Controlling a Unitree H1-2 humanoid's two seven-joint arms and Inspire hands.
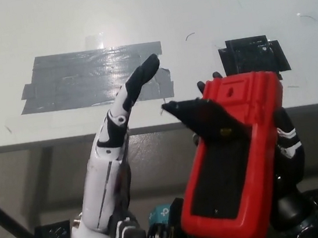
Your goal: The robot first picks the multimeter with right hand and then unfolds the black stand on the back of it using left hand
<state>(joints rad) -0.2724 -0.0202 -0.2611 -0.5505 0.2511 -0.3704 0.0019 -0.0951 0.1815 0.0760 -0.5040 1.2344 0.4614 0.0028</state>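
My black right hand (285,143) is shut on the red multimeter (235,162), holding it back side up over the table's near edge. Its black stand (196,114) is swung out and points to the left. Beside it, my white left hand (124,103) is raised with its fingers stretched out, the fingertips (150,64) a short way up and left of the stand's tip, not touching it.
A grey tape patch (92,78) lies on the white table (145,15) behind my left hand. A black tape square (253,54) sits at the right, just beyond the multimeter. The table's front edge (45,143) crosses the picture.
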